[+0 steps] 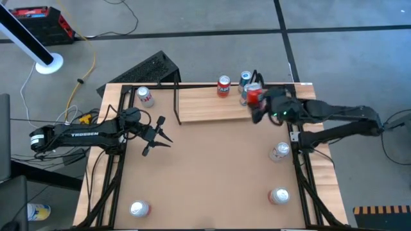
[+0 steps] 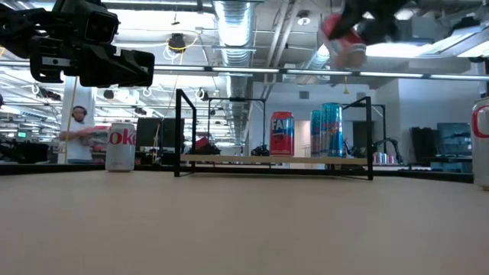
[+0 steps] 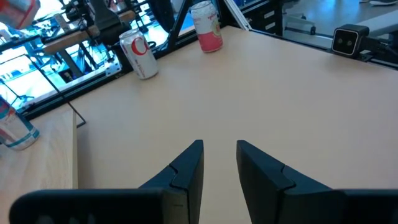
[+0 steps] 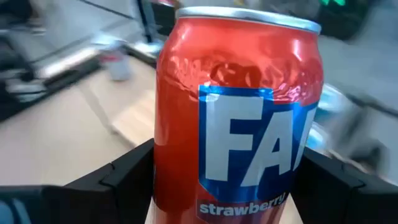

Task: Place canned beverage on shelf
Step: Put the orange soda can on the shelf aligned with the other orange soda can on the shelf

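Note:
The shelf (image 1: 212,108) is a light-wood plank with black rod uprights at the table's far edge; it also shows in the low view (image 2: 275,160). A red can (image 1: 223,85) and blue cans (image 1: 245,78) stand on its right part. My right gripper (image 1: 260,102) is shut on a red strawberry soda can (image 4: 239,118), held high above the shelf's right end (image 2: 344,42). My left gripper (image 1: 162,131) is open and empty over the table's left half, its fingers (image 3: 186,168) above bare tabletop. My right gripper pinches the red can's lower side walls (image 4: 163,168) between its two fingers, one on each side of the can. The fingers come from the table's right side. The can is lifted clear, tilted, high above the shelf's right end (image 2: 340,38).
A silver can (image 1: 144,96) stands at the far left beside the shelf. Two cans (image 1: 280,151) (image 1: 279,196) stand along the right edge and one (image 1: 139,208) at the near left. Black frame rails (image 1: 302,160) run along the table's sides. A person (image 2: 76,134) is in the room behind.

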You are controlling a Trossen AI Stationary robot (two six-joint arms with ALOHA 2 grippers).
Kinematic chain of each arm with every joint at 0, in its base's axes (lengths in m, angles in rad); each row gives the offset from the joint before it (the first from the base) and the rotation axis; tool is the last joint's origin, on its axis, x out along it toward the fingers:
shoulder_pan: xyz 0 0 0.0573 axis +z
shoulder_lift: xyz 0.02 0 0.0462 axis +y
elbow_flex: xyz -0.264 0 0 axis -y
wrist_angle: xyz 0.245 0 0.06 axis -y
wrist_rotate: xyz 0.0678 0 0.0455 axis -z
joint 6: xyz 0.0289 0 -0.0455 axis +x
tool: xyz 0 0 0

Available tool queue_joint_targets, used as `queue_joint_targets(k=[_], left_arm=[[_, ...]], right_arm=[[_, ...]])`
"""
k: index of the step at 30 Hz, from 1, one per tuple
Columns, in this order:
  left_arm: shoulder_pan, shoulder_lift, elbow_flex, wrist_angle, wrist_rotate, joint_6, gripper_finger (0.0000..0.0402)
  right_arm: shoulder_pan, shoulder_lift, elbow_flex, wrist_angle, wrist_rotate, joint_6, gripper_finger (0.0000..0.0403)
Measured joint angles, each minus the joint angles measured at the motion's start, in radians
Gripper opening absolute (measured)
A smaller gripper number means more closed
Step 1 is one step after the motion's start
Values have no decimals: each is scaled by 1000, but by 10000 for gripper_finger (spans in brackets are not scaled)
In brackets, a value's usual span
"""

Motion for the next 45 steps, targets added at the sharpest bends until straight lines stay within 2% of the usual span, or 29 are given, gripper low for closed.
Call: queue_joint_targets(k=[4, 8, 11, 16, 19, 25, 38, 45], left_arm=[[0, 0, 0, 0, 0, 0, 85], [0, 0, 0, 0, 0, 0, 85], [0, 0, 0, 0, 0, 0, 85], [0, 0, 0, 0, 0, 0, 85], [0, 0, 0, 0, 0, -1, 85], [0, 0, 0, -1, 0, -17, 85], [0, 0, 0, -12, 0, -23, 85], [0, 0, 0, -11, 0, -25, 85]], right_arm=[[76, 142, -16, 194, 20, -89, 325], [97, 318, -103, 433, 125, -95, 325], [84, 453, -175, 746, 188, -113, 326], [66, 703, -200, 1358, 294, -353, 328], [31, 829, -182, 1550, 323, -430, 328], [-4, 979, -131, 1577, 443, -400, 329], [-16, 1012, -126, 1510, 439, -343, 332], [-14, 1012, -126, 1484, 437, -345, 370]])
